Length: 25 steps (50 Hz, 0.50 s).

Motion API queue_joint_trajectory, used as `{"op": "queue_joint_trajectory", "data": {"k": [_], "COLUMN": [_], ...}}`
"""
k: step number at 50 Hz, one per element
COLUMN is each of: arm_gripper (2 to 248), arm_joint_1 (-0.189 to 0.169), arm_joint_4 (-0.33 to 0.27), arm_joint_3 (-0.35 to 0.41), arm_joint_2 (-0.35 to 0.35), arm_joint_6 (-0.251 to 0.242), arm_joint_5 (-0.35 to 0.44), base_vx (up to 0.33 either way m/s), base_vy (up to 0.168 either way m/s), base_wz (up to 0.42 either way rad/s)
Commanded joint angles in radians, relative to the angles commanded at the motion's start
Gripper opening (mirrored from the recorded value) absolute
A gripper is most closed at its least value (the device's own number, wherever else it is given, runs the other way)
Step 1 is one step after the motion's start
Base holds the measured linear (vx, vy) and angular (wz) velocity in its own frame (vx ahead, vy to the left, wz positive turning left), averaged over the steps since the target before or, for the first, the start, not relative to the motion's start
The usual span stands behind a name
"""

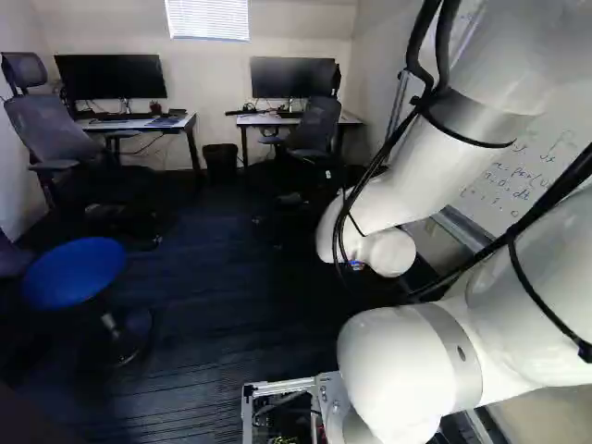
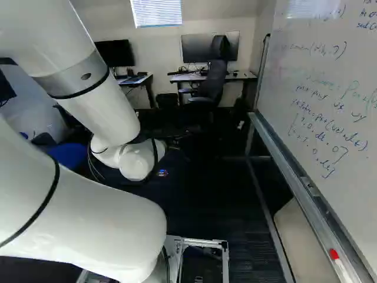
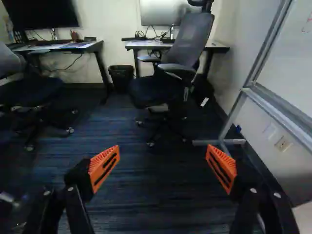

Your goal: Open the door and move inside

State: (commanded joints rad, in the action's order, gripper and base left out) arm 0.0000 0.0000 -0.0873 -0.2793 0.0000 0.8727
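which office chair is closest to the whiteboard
The gray office chair at the right-hand desk in the left base view. The other office chairs are farther from the whiteboard, left of the trash can there.

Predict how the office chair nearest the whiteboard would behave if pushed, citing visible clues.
The office chair would probably roll rather than slide, since it stands on casters. A shove high on its tall backrest might tilt it, though the spread base should resist tipping.
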Motion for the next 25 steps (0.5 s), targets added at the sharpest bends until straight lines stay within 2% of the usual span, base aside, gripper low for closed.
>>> {"op": "queue_joint_trajectory", "data": {"k": [25], "arm_gripper": [247], "arm_joint_1": [0.000], "arm_joint_4": [0.000], "arm_joint_3": [0.000], "arm_joint_2": [0.000], "arm_joint_6": [0.000], "arm_joint_5": [0.000], "base_vx": [0.192], "base_vy": [-0.020], "base_wz": [-0.012]}}
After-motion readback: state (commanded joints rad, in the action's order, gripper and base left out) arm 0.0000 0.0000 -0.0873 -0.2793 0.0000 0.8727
